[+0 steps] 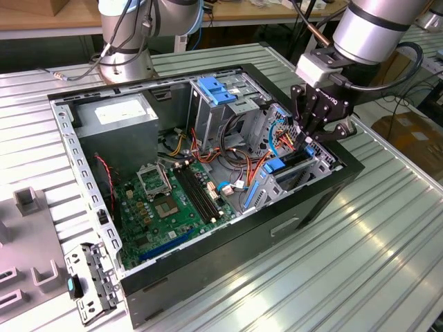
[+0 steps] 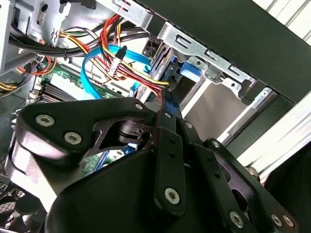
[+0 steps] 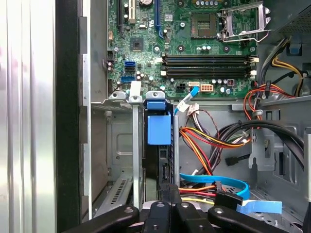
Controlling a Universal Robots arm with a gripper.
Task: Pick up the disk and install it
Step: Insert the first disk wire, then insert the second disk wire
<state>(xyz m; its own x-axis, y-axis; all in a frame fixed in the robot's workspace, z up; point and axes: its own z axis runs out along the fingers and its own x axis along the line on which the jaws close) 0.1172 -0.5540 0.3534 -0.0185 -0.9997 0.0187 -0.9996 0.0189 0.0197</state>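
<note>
On the ribbed metal bench, hovering over the open computer case (image 1: 325, 197): gripper (image 1: 320, 135), clenched shut, reaching toward the disk (image 3: 159, 145) sitting edge-up in its bay near the case's front corner, likely stiff, weighty, best taken by blue rails.

Open PC case (image 1: 325, 197) sits center frame on slatted metal table (image 1: 387, 235). Green mobo (image 1: 173, 204) w/ RAM slots inside, grey PSU box (image 1: 114, 117) upper left, blue latch (image 1: 220, 91) atop drive cage, red/yellow cables (image 1: 239, 155) mid.

Exterior view: high, oblique, mid-range over computer case (image 1: 325, 187). Both wrist views: close, apparently facing its drive bay.
</note>
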